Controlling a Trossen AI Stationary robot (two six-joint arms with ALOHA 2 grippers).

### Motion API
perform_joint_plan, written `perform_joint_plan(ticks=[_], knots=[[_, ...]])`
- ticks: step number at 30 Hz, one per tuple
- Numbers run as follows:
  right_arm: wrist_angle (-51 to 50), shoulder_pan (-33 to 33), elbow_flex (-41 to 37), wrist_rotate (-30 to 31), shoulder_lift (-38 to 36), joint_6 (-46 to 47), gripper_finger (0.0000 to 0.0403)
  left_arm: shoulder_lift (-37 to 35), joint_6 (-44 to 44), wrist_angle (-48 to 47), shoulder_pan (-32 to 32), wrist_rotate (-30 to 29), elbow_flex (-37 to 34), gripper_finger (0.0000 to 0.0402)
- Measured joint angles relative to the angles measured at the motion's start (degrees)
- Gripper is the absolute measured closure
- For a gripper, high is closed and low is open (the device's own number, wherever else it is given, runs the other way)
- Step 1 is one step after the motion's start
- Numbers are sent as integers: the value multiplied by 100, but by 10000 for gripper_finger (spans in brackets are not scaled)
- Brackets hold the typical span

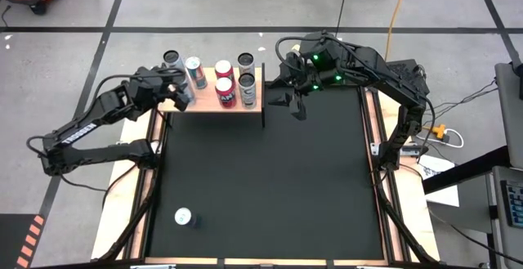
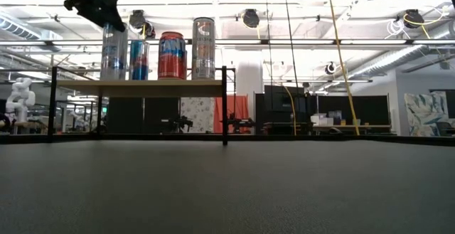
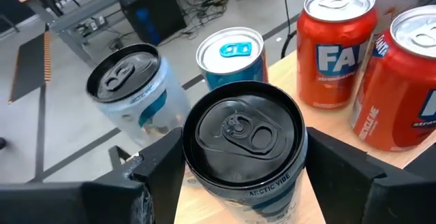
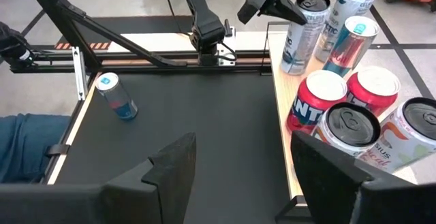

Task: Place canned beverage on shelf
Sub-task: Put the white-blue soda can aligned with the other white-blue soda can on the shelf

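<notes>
The light-wood shelf (image 1: 214,105) on its black frame stands at the mat's far edge and holds several upright cans (image 1: 225,91). My left gripper (image 1: 180,94) is at the shelf's left end, its fingers around a tall silver can with a dark top (image 3: 245,132), which also shows in the right wrist view (image 4: 303,26) and the low view (image 2: 114,49). My right gripper (image 1: 294,105) is open and empty over the mat, just right of the shelf; it also shows in its own wrist view (image 4: 245,176). One more blue-and-silver can (image 1: 184,217) stands on the mat near the front left. My left gripper pinches the dark-topped can near its top rim (image 3: 194,163) between its two fingers, one on each side. The fingers (image 3: 160,166) come from above, slanting in from the table's left. The can stands upright with its bottom on the shelf board (image 2: 114,79).
Two red cans (image 3: 337,47), a blue-topped can (image 3: 231,57) and a grey-topped can (image 3: 129,88) stand close around the held one. The shelf's black end post (image 1: 263,97) is next to my right gripper. The black mat (image 1: 270,179) lies in front of the shelf.
</notes>
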Motion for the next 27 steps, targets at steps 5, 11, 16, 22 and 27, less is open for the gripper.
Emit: perform_joint_plan(ticks=[5, 11, 16, 22, 27], knots=[[-6, 17, 0, 1, 0, 2, 183, -52, -44, -231, -2, -267, 2, 146], [-6, 17, 0, 0, 0, 4, 183, -148, -136, -418, -2, -333, 2, 146], [-8, 17, 0, 0, 0, 5, 183, -249, -130, -463, 0, -334, 2, 146], [-8, 20, 0, 0, 0, 7, 183, -351, -119, -471, -2, -329, -4, 137], [-8, 20, 0, 0, 0, 7, 184, -360, 38, -472, -2, -323, -7, 131]])
